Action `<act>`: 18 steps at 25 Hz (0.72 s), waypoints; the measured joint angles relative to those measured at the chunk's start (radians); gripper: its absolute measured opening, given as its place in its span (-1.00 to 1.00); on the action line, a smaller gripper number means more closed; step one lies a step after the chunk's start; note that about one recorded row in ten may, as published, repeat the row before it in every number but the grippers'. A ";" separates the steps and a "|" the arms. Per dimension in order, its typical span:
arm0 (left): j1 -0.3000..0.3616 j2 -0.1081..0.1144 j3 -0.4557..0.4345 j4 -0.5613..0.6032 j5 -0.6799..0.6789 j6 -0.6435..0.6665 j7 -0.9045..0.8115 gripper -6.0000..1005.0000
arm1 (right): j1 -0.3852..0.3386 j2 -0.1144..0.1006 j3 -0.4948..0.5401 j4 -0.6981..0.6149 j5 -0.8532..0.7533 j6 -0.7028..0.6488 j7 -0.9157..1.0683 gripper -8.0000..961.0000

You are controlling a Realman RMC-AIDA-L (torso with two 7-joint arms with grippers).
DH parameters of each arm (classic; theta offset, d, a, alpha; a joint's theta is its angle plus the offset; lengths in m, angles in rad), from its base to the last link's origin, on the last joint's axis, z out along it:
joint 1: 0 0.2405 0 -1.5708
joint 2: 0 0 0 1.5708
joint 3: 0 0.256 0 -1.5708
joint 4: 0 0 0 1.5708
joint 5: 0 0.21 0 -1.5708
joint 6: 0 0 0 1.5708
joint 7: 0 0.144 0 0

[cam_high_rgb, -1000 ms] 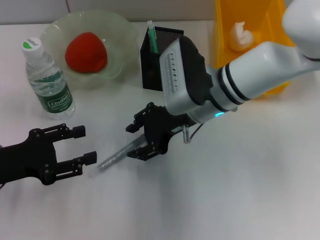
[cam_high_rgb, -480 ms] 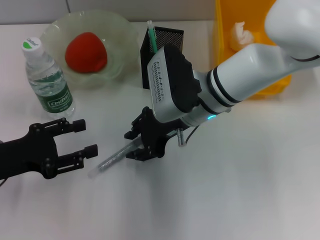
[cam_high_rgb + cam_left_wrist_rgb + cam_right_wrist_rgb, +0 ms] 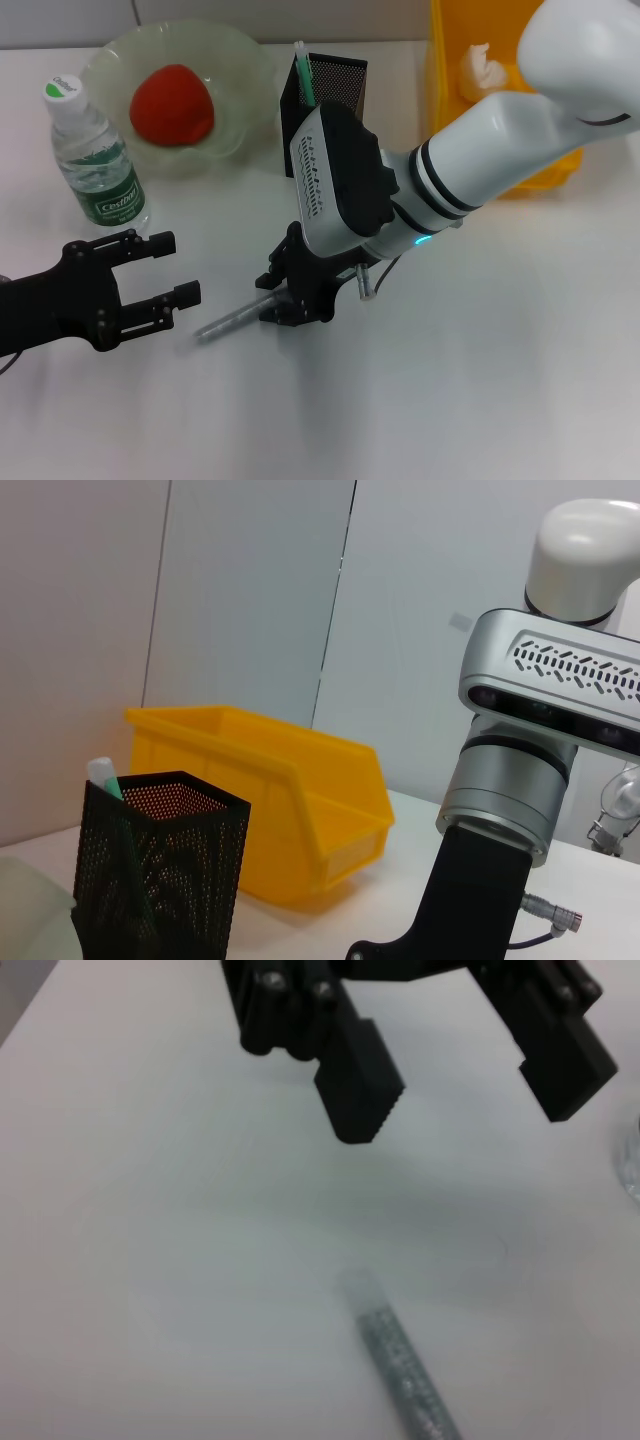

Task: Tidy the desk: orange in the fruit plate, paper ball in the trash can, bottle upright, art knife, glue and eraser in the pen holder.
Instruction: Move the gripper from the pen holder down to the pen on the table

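My right gripper is closing on one end of the glue, a grey glittery stick that slants across the table toward my left gripper. The left gripper is open a short way off the stick's free tip; the right wrist view shows its fingers spread beyond the glue. The orange lies in the fruit plate. The bottle stands upright. A paper ball sits in the yellow trash can. The pen holder holds a green item. The eraser is out of view.
The pen holder and yellow trash can stand side by side at the back, with my right arm in front of them. White table stretches toward the near edge and to the right.
My right gripper has come down and a little left, closing around the glue on the table. My left gripper has edged right toward its tip.
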 joint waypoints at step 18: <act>-0.003 -0.010 -0.004 0.000 -0.012 0.000 0.000 0.41 | -0.005 0.000 -0.027 -0.007 0.000 0.001 0.001 -0.62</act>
